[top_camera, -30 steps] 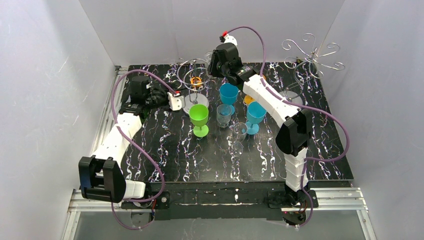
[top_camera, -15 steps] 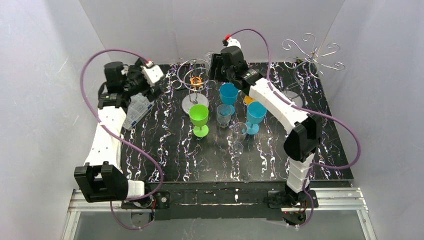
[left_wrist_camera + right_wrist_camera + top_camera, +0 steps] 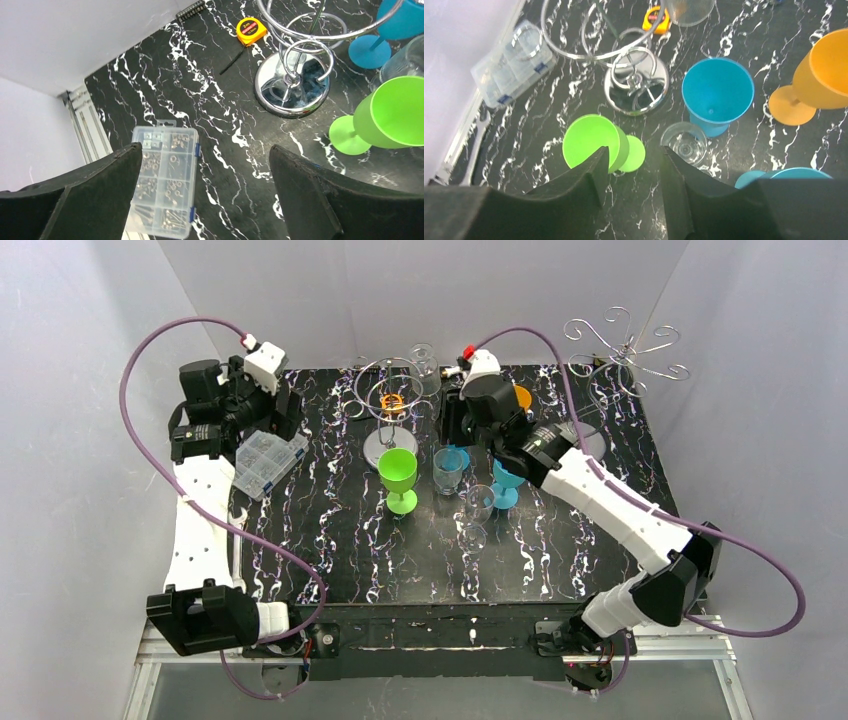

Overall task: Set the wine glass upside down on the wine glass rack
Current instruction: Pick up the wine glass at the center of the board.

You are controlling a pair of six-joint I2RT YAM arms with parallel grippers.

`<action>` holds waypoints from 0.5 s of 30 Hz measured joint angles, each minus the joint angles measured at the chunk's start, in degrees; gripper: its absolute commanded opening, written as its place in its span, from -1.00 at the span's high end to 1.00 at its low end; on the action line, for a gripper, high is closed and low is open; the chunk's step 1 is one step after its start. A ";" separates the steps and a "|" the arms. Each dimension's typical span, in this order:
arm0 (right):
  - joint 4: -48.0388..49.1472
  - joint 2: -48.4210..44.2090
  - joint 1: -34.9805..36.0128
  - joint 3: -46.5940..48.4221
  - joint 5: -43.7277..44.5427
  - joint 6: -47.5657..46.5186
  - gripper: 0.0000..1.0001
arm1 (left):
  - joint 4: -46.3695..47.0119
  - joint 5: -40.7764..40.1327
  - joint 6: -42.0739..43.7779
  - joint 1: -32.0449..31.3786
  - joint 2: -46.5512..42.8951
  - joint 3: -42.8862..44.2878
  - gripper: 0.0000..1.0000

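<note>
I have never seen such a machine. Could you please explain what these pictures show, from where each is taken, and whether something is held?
Two robot arms are bolted at the near edge of a black table. The wide picture comes from a camera above and behind them. The other two come from a camera on each wrist; the dark shapes below are that arm's own fingers. On the table: a green glass, a blue glass, an orange glass, a clear glass, a short loop stand, the tall wine glass rack with curled arms, a box of small parts, a tape measure. The left gripper and the right gripper are open, holding nothing.
</note>
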 measured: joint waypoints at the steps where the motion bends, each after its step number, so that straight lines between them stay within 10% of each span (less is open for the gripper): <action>1: -0.04 -0.20 0.46 -0.95 0.06 -0.25 0.11 | -1.30 -0.75 -1.38 0.06 -0.05 1.00 -0.97; 15: -1.45 11.17 0.82 -7.27 1.06 -5.48 0.20 | -9.78 -3.55 -12.73 0.38 -1.17 3.76 -0.97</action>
